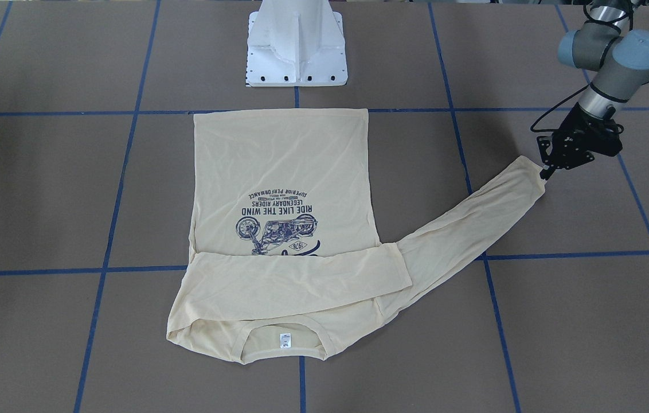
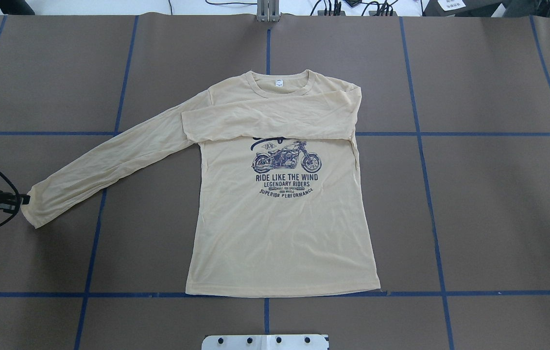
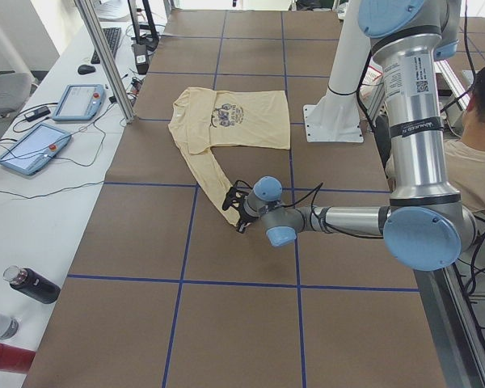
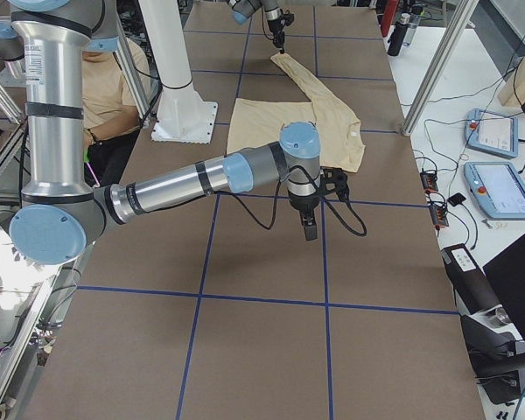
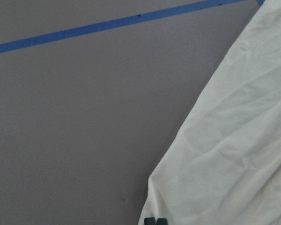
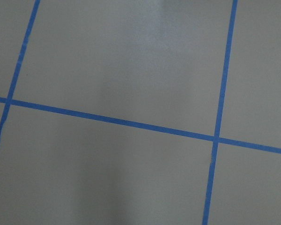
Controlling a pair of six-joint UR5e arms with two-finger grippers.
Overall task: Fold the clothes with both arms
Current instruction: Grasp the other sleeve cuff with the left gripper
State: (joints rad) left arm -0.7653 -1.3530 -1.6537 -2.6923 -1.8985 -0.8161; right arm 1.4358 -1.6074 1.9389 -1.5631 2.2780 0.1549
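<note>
Overhead exterior view: cream T-shirt (image 2: 280, 233) flat on the brown tabletop (image 2: 474, 209), print up, one sleeve folded across the chest. Left gripper (image 2: 24, 198) pinched shut on the other sleeve's cuff. Right gripper (image 4: 309, 233) above the tabletop; open or closed, cannot tell.

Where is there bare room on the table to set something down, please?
Right of the shirt the table is bare in the overhead view; also the strip between hem and base, and the squares beyond the outstretched sleeve. It is crowded on the left, where that sleeve runs to the left gripper.
</note>
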